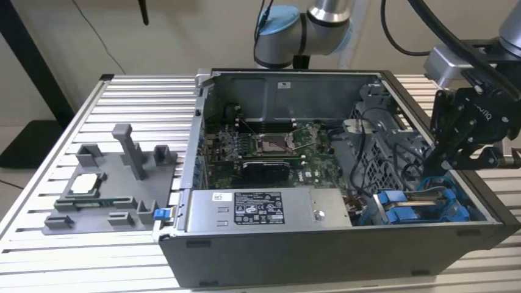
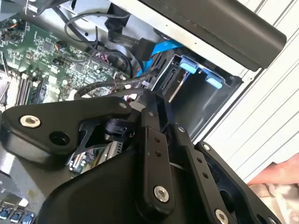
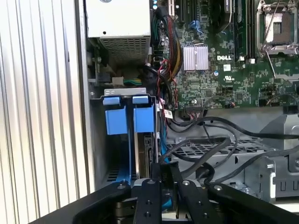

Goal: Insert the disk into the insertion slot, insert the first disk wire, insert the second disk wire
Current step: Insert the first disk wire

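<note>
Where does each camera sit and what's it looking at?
Exterior view: off the arm, looking down into the open computer case; arm and gripper at the exterior view's right.
First wrist view: on the arm, facing blue carriers and motherboard past the gripper.
Second wrist view: on the arm, looking along the gripper into the case.
Both wrist views share gripper, carriers, motherboard.

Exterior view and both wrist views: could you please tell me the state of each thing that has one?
computer case: open, side panel off.
disk: on edge in its blue carrier, inside the insertion slot.
processor socket: bare, no cooler fitted.
black wires: loose, draped over the perforated cage wall.
hand: at about the height of the case's top rim, by the disk.
</note>
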`<state>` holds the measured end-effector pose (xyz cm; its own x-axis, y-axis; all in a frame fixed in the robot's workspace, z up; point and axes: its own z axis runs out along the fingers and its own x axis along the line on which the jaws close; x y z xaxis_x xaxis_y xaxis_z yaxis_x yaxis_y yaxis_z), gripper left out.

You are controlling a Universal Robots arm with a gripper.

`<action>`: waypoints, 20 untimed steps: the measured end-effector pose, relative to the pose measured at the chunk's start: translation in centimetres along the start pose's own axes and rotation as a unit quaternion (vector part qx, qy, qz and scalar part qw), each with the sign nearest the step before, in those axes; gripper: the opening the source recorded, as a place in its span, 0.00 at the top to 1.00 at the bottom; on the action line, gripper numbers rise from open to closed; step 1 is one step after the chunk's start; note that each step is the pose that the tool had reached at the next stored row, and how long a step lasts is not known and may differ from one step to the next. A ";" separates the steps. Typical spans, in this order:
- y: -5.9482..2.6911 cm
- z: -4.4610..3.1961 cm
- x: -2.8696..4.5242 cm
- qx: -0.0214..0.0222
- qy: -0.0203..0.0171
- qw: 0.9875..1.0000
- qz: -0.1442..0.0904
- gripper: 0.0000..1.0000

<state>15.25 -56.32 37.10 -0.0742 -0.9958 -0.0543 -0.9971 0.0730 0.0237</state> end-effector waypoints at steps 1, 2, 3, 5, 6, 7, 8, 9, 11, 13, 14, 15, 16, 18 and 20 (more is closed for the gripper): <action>-0.26 0.03 0.05 -0.004 0.000 1.000 0.000 1.00; -0.51 0.06 0.10 -0.007 0.001 1.000 0.000 1.00; -0.77 0.10 0.18 -0.010 0.001 1.000 0.001 1.00; -1.04 0.20 0.37 -0.013 0.001 1.000 0.001 1.00; -1.06 0.25 0.47 -0.013 0.001 1.000 0.000 1.00; -1.07 0.34 0.56 -0.013 0.001 1.000 0.000 1.00; -1.08 0.42 0.62 -0.013 0.001 1.000 -0.001 1.00; -1.08 0.51 0.67 -0.013 0.001 1.000 -0.002 1.00; -1.09 0.64 0.75 -0.013 0.001 1.000 -0.004 1.00; -1.10 0.75 0.87 -0.013 0.001 1.000 -0.005 1.00; -1.10 0.78 0.88 -0.013 0.001 1.000 -0.005 1.00; -1.10 0.78 0.88 -0.013 0.001 1.000 -0.005 1.00; -1.10 0.78 0.88 -0.013 0.001 1.000 -0.005 1.00; -1.10 0.79 0.88 -0.013 0.001 1.000 -0.005 1.00; -1.10 0.79 0.88 -0.013 0.001 1.000 -0.005 1.00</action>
<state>16.27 -57.23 36.24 -0.0644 -0.9965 -0.0524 -0.9969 0.0618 0.0492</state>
